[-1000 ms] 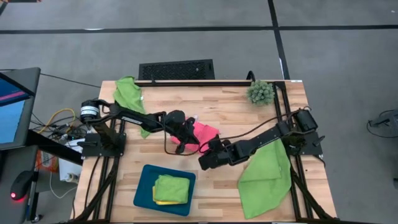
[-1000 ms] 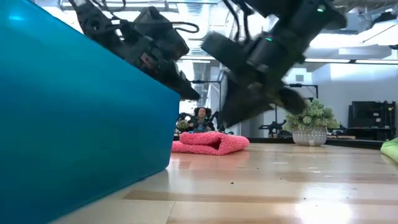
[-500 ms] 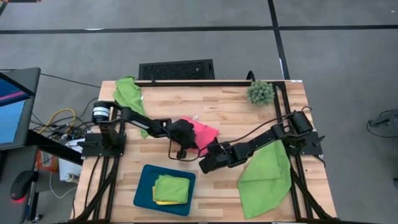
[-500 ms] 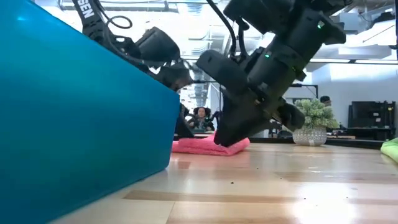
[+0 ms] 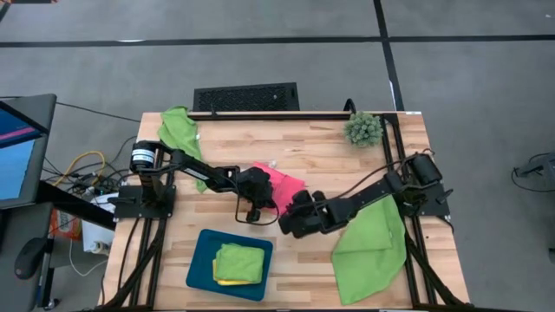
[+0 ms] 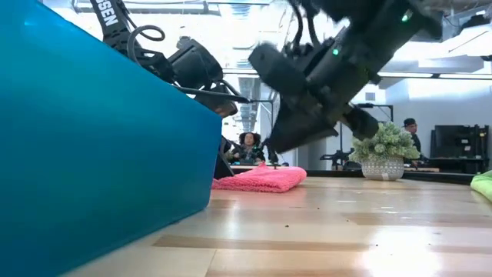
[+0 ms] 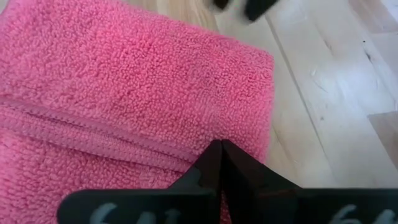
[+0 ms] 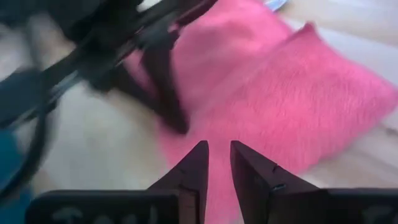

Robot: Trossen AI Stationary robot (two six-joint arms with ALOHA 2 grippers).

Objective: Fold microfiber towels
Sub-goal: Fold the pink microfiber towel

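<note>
A lime green towel is lying loose at the desk's far left corner. Folded towels are sitting in the teal tray. Mid-desk, the left gripper, fully closed, is pressing the folded pink towel. The right gripper is hovering beside it, slightly parted, empty. Another green towel is waiting unfolded at the right.

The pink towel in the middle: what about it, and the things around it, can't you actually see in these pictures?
- Pink towel: in the high view both arms cover part of it, so its full outline is hidden.
- Left gripper: in the low view the teal tray hides where its tip meets the towel.
- Yellow towel: only an edge shows under the folded green towel.
- Right wrist view: motion blur smears the left arm.
</note>
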